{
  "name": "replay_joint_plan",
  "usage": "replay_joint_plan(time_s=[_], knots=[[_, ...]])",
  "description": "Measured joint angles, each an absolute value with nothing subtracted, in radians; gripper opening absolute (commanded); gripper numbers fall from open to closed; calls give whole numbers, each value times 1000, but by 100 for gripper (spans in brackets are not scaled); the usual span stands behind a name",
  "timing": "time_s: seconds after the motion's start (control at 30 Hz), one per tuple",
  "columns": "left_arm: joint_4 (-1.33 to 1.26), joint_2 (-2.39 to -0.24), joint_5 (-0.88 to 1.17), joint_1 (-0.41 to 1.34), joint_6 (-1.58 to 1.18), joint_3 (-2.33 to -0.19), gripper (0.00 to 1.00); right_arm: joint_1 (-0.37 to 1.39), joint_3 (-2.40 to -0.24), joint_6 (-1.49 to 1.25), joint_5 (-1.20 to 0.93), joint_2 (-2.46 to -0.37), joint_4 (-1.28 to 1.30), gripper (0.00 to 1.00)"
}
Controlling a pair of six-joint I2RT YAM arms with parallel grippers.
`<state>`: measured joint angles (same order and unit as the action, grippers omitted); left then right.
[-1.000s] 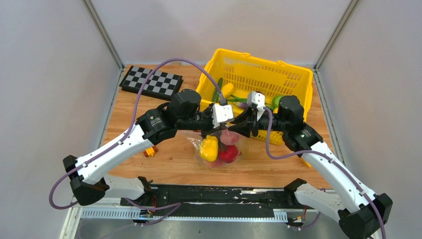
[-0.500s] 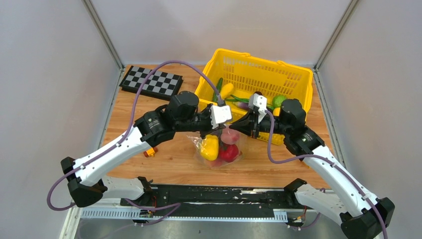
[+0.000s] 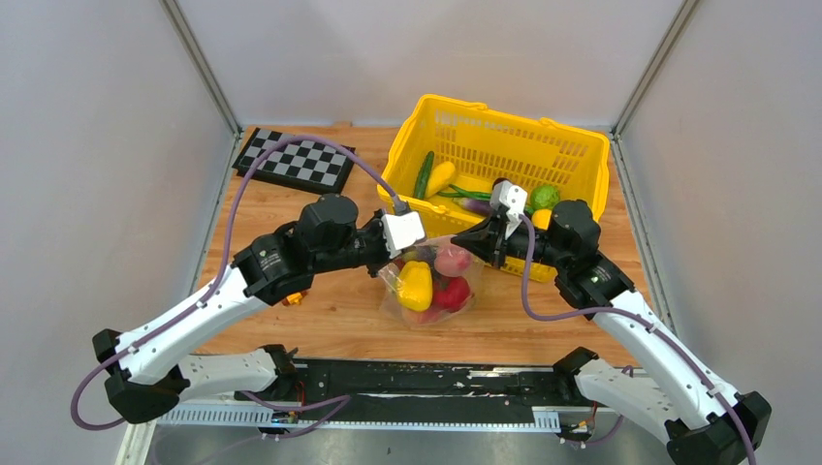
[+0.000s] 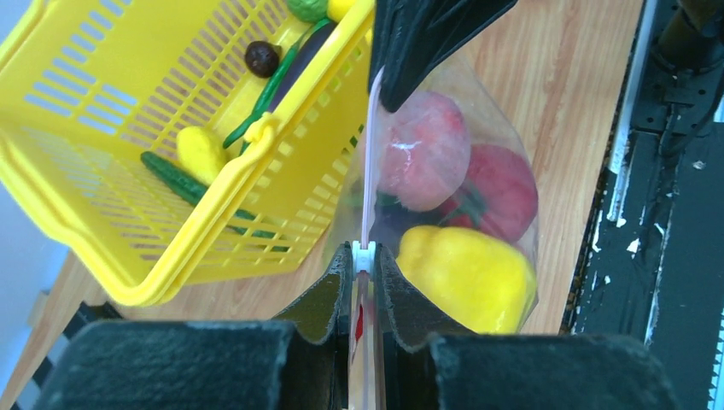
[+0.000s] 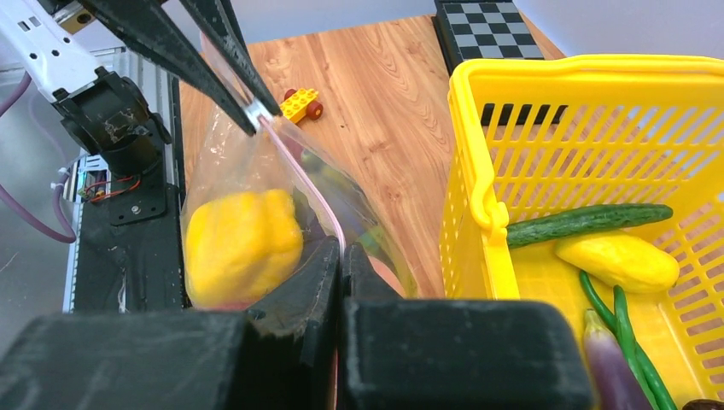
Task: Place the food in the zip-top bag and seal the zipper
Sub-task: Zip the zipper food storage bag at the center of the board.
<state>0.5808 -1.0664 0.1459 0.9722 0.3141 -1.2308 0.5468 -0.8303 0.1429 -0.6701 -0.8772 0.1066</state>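
Grips the zipper at its white slider with the left pincer, at the opposite end with the right pincer, food inside the zip-top bag

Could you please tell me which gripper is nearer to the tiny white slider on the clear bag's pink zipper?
Left. The left gripper has the tiny white slider at its fingertips; the right gripper pinches the far end of the pink zipper.

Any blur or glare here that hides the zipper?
Top external: even light, sharp. Left wrist: the left hand is blurred near the lens, the zipper crisp. Right wrist: the right hand is blurred; mild sheen on the zip-top bag.
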Motion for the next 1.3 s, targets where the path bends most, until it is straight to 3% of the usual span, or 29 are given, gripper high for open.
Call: replay_joint_plan(time_s=[0.2,0.33,0.4,0.53,0.7,0.93,1.3], knots=[[607,-1029,92,955,307,-1224,0,546,-830,143,-675,-873,106,1],[547,-987,32,953,285,-1165,0,546,-830,142,-691,-875,107,7],[538,-979,31,953,284,-1158,0,546,-831,142,-701,-875,107,16],[553,-1017,64,946,287,-1198,0,542,-841,141,-707,-875,125,49],[565,-1103,146,941,305,-1274,0,539,-921,165,-718,-894,180,63],[576,-1133,208,941,334,-1306,0,540,-1061,217,-754,-992,254,63],[575,-1137,227,941,334,-1306,0,629,-1088,265,-835,-1098,359,44]])
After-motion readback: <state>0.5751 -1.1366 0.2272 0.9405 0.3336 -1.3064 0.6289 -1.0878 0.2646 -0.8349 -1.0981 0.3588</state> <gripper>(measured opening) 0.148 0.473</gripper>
